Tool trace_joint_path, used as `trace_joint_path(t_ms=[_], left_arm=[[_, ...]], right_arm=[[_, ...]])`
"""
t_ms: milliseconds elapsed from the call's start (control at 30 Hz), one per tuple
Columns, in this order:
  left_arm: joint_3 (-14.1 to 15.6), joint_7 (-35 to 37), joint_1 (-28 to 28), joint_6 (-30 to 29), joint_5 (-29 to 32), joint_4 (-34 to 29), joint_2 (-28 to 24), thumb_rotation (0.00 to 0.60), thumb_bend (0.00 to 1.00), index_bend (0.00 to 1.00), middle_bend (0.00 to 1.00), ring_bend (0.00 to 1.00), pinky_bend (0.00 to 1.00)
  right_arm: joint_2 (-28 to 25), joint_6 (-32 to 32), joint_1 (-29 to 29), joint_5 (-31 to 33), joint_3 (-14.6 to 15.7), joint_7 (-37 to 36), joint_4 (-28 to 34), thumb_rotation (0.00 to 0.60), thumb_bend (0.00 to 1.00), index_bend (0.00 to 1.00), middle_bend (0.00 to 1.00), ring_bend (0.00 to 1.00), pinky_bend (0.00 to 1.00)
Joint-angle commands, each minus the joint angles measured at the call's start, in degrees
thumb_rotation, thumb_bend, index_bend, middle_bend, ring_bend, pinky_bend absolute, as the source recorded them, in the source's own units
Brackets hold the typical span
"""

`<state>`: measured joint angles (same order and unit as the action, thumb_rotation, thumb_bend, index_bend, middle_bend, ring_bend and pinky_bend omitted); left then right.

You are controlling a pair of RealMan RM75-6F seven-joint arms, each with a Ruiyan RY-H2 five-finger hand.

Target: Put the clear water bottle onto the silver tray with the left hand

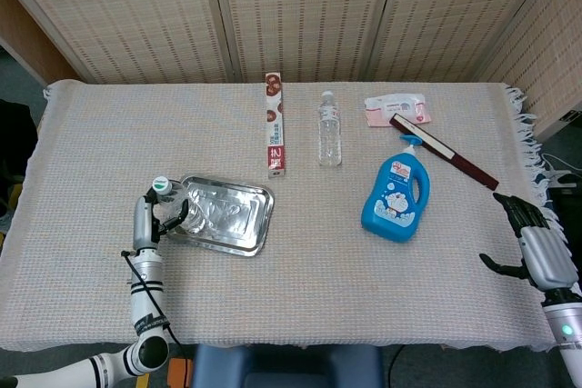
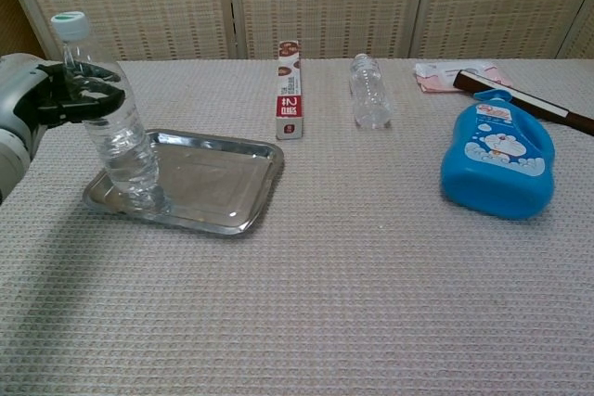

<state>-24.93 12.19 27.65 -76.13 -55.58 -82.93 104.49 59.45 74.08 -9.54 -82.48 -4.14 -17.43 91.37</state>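
Observation:
The clear water bottle (image 2: 125, 150), with a green-and-white cap, is held at the left end of the silver tray (image 2: 215, 185), its base just above the tray floor. My left hand (image 2: 42, 104) comes in from the left and its dark fingers wrap the bottle's upper part. From above, the bottle (image 1: 173, 213) and left hand (image 1: 144, 221) sit at the left rim of the tray (image 1: 238, 223). My right hand (image 1: 538, 247) hangs off the table's right edge, fingers apart, holding nothing.
A second clear bottle (image 1: 329, 129) lies at the back middle beside a long red-and-white box (image 1: 275, 124). A blue detergent bottle (image 1: 397, 193) lies right of centre. Behind it are a dark flat stick (image 1: 446, 152) and a pink packet (image 1: 397, 108).

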Motion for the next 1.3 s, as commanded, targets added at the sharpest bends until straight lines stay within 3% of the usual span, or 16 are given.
trace_joint_path(t_ms=[33,367,467,700,900,1300], left_arm=[[0.10,-0.43,0.05,-0.33,-0.33,0.26,0.83,0.600,0.50,0.55,0.71,0.51,0.43],[-0.12,-0.34,0.49,-0.22,-1.06,3.72,4.21,0.600,0.50,0.55,0.70,0.51,0.43],[0.33,-0.21,0.39,0.13,-1.77,5.03,4.47,0.600,0.50,0.50,0.66,0.48,0.42],[1.42,1.07,-0.29,2.04,-3.02,6.91,3.92,0.600,0.48,0.21,0.29,0.20,0.27],[2.52,0.25,-1.05,6.52,-2.01,3.02,0.38,0.600,0.44,0.04,0.01,0.05,0.24],[3.63,-2.19,-1.54,10.91,-1.32,-3.04,-5.59,0.600,0.41,0.00,0.00,0.00,0.21]], right_arm=[[-0.10,0.11,0.05,-0.15,0.07,-0.15,0.04,0.600,0.14,0.06,0.07,0.00,0.06],[-0.12,-0.77,-0.30,-0.06,0.28,-0.23,-0.05,0.600,0.14,0.06,0.07,0.00,0.06],[-0.08,-0.78,-0.33,-0.07,0.31,-0.13,-0.05,0.600,0.14,0.06,0.07,0.00,0.06],[0.09,-0.92,-0.41,0.07,0.33,0.20,-0.15,0.600,0.14,0.06,0.07,0.00,0.06],[0.23,-1.29,-0.56,0.27,0.39,0.55,-0.17,0.600,0.14,0.06,0.07,0.00,0.06],[0.24,-1.33,-0.60,0.46,0.34,0.61,-0.15,0.600,0.14,0.06,0.07,0.00,0.06]])
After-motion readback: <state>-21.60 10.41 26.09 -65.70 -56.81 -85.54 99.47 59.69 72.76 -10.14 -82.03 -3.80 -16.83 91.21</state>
